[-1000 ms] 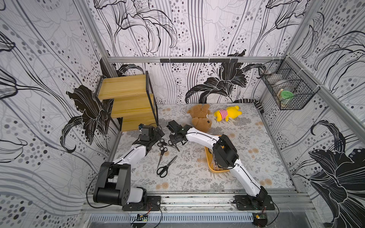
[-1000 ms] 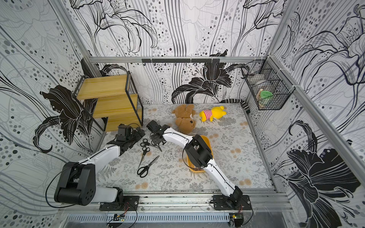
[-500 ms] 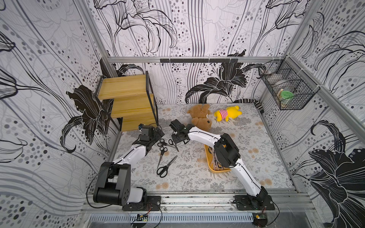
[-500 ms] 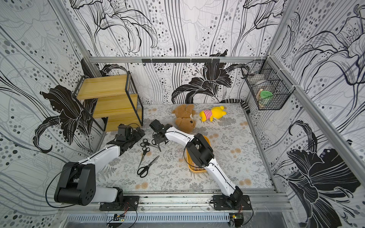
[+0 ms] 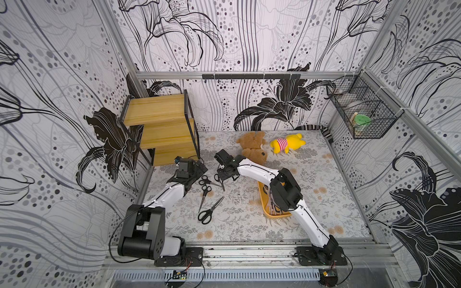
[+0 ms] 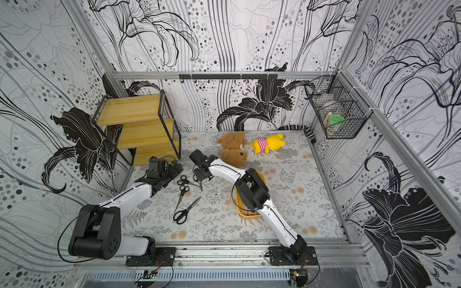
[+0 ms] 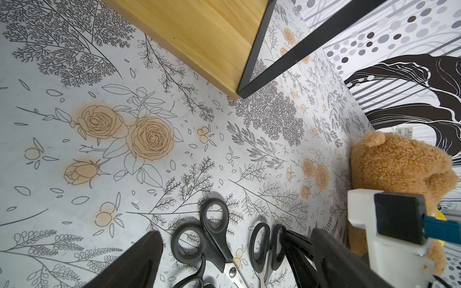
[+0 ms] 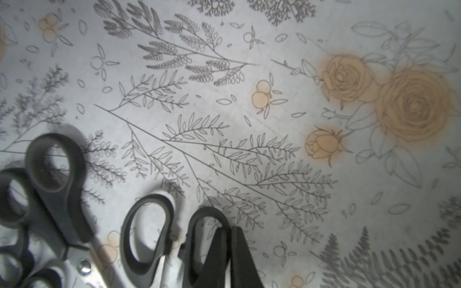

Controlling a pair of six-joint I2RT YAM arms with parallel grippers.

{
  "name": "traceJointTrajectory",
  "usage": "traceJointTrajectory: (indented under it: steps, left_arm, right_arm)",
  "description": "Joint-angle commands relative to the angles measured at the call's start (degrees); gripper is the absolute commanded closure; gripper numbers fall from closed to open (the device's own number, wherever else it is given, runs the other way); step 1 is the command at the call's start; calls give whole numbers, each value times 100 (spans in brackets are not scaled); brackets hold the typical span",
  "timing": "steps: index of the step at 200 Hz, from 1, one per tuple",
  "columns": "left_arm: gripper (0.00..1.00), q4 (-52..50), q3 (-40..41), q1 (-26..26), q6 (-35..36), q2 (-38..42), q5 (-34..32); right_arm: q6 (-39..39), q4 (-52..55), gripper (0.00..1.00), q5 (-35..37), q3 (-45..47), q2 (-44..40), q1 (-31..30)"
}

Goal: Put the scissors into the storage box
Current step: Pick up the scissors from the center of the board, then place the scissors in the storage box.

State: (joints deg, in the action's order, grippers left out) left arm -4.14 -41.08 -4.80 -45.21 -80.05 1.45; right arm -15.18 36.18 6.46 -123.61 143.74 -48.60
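Several black-handled scissors lie left of centre on the flowered table. My right gripper (image 8: 228, 239) is shut on one handle loop of a small pair (image 8: 147, 232), which also shows in the left wrist view (image 7: 259, 245). In both top views the right gripper (image 5: 222, 178) (image 6: 200, 178) stands over this cluster. Beside it are another small pair (image 5: 204, 194) and a larger pair (image 5: 209, 210). My left gripper (image 7: 237, 235) is open and low just left of the cluster, touching nothing. The yellow storage box (image 5: 262, 197), half hidden under the right arm, holds scissors (image 5: 273, 209).
A stepped wooden shelf (image 5: 159, 129) with a black frame stands close behind the left gripper. A brown teddy (image 5: 252, 147) and a yellow plush toy (image 5: 287, 145) lie at the back. A black wire basket (image 5: 361, 117) hangs on the right wall.
The right gripper's jaws have closed onto the scissors' handle loop and the gripper has edged slightly right. The left arm has stayed still.
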Motion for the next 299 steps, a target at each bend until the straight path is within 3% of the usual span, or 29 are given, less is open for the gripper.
traceJointTrajectory:
  steps: [1, 56, 122, 244, 299]
  left_arm:
    - [3, -42, 19, 26, 67, 48, -94]
    - [3, -23, 25, 26, 76, 47, -53]
    - [3, 52, 46, 23, 65, 5, 79]
    - [3, 87, 47, 23, 126, -224, 240]
    - [3, -25, -5, 24, 188, -353, 242]
  right_arm:
    - [152, 392, 100, 90, 270, 193, 22]
    - [336, 118, 100, 243, 561, -330, 45]
    - [412, -296, 100, 460, 1818, -1701, 52]
    - [-105, 38, 100, 1639, 5032, -5083, 272]
    - [-482, -76, 100, 1938, 6278, -5862, 608]
